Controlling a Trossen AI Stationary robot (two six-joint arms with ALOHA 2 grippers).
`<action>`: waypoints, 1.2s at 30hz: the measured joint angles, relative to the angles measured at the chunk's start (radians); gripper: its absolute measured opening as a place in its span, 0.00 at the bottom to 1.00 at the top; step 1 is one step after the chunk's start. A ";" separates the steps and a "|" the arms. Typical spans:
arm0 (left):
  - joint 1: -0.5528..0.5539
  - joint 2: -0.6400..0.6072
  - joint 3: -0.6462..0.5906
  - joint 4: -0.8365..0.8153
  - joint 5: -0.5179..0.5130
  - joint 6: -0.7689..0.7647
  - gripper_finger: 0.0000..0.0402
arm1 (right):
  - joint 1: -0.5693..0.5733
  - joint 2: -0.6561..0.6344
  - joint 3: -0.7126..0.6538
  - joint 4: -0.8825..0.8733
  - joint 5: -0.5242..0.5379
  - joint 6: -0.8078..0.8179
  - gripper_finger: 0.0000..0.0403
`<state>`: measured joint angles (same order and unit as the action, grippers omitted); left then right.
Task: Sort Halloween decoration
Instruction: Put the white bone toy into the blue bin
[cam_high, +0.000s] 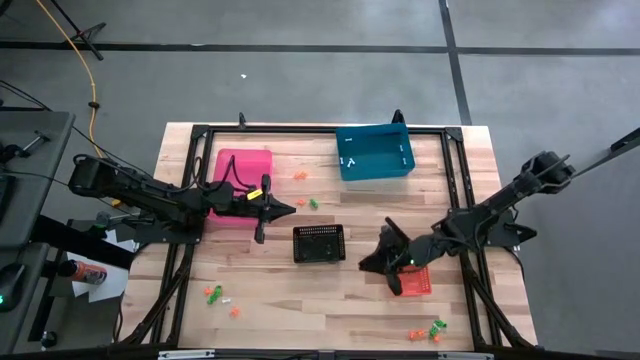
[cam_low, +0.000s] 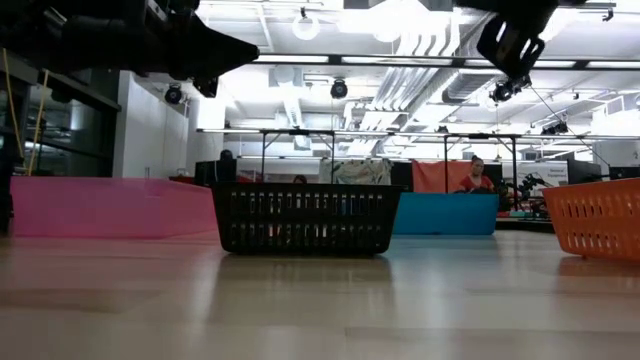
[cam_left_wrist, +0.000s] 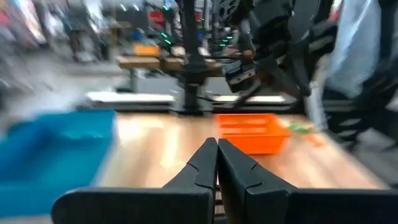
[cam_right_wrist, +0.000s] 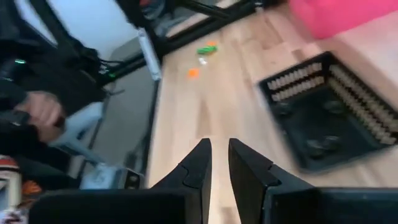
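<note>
A: Where is the left claw?
B: Beside the pink plastic bin, above the wooden plank surface, fingers clenched, holding nothing.
A: The small orange, green and white Halloween trinkets?
B: Scattered loose on the surface: near its front left, centre, front right.
A: The right claw?
B: Between the black mesh basket and the orange basket, fingers slightly parted, holding nothing.

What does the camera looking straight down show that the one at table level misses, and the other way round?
Only the overhead view shows the tiny orange and green trinkets scattered on the table, and the right gripper's fingers. Only the table-level view shows the room behind, with ceiling lights and a person. Both show the black basket, pink bin, blue bin and orange basket.
</note>
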<state>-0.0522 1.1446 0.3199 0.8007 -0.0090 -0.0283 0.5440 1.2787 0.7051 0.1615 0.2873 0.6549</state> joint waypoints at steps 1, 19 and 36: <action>-0.003 0.000 0.000 -0.001 0.043 -0.068 0.00 | 0.010 0.014 0.008 0.002 -0.003 0.000 0.12; -0.073 -0.032 0.049 -0.076 0.620 -0.171 0.00 | 0.056 0.142 0.027 -0.018 -0.011 0.020 0.12; -0.681 0.056 0.584 -1.246 -0.283 -0.617 0.06 | 0.038 0.142 0.027 -0.038 0.051 -0.104 0.12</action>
<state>-0.7333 1.2004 0.9041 -0.4450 -0.2919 -0.6452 0.5824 1.4204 0.7322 0.1232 0.3383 0.5511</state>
